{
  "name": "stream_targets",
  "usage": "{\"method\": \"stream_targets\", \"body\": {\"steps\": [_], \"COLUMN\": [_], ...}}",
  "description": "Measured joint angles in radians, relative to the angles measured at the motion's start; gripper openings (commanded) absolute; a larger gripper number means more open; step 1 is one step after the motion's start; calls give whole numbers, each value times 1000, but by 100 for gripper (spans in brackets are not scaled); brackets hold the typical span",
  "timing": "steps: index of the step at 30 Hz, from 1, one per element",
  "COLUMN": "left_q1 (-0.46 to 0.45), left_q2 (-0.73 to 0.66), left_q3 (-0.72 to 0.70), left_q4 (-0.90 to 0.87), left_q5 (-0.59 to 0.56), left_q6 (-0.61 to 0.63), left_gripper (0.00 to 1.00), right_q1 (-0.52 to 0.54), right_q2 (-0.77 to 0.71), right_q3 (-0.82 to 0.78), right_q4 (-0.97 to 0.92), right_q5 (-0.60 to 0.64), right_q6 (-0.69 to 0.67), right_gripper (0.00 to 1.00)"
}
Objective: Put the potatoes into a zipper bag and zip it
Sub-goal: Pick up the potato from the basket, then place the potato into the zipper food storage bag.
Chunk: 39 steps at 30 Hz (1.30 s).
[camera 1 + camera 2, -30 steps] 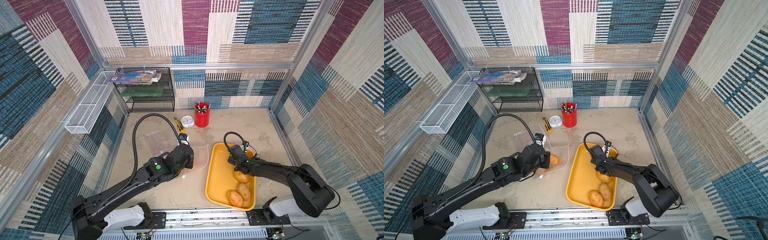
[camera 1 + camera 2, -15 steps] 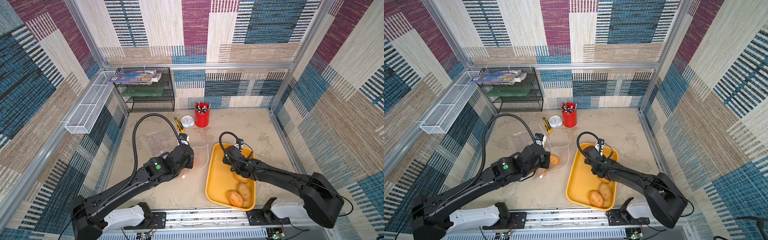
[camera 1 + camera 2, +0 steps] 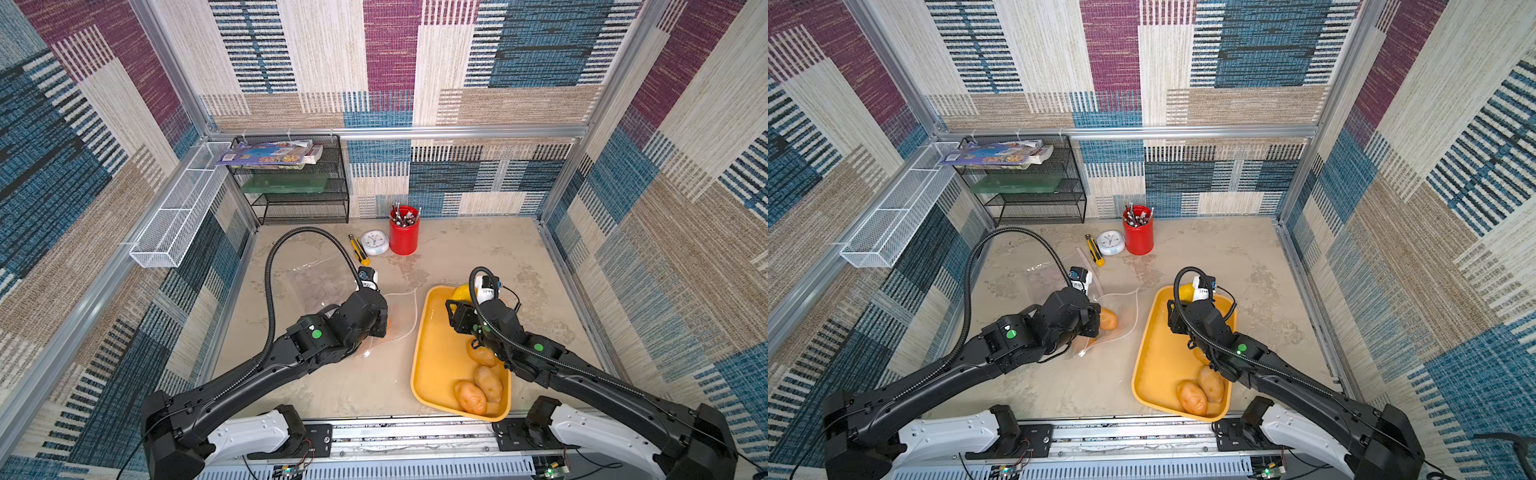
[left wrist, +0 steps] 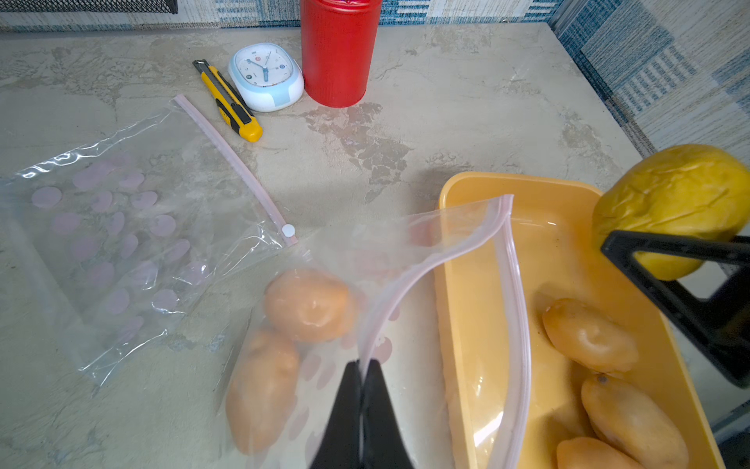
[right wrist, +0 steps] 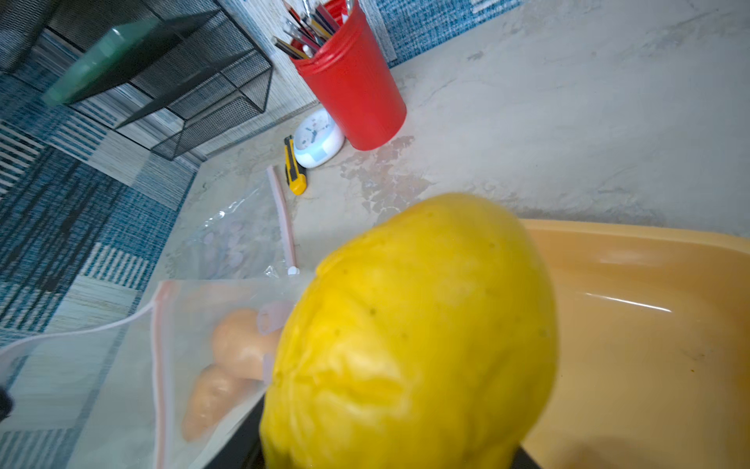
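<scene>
My left gripper (image 4: pixel 364 363) is shut on the pink zip rim of a clear zipper bag (image 4: pixel 406 251) and holds its mouth raised beside the yellow tray (image 3: pixel 440 353). Two tan potatoes (image 4: pixel 308 304) (image 4: pixel 264 390) lie inside the bag. My right gripper (image 3: pixel 457 309) is shut on a rounder, rough yellow potato (image 5: pixel 414 333), held above the tray's far end and near the bag's mouth. That potato hides the right fingertips in the right wrist view. Three tan potatoes (image 3: pixel 482 355) (image 3: pixel 488 382) (image 3: pixel 469 397) lie at the near end of the tray.
A second, empty zipper bag (image 4: pixel 121 227) lies flat to the left. At the back stand a red pen cup (image 3: pixel 404 235), a small white clock (image 3: pixel 375 242) and a yellow utility knife (image 3: pixel 359 250). A black wire rack (image 3: pixel 291 187) fills the back left corner.
My right gripper has carried the yellow potato up from the middle of the tray toward its far left corner, nearer the bag. The left arm and the bag have stayed still.
</scene>
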Motion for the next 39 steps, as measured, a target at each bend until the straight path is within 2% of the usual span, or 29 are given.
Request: {"method": "stream_targets", "body": {"steps": [5,15,24,39], "left_q1": [0,0,0,0], "left_q2": [0,0,0,-9], "left_q3": [0,0,0,0], "left_q4": [0,0,0,0], "left_q5": [0,0,0,0], "left_q6": [0,0,0,0], "left_gripper": [0,0,0,0], "right_q1": [40,214,324,337], "right_q2": [-66,-108,-10,201], "right_q3": [19,79,92,116], "right_q4": [0,49,117,169], "right_q5": [-42,-102,-121,-101], "right_q6": [-34,-106,-127,-97], "right_gripper": [37,36,36,35]}}
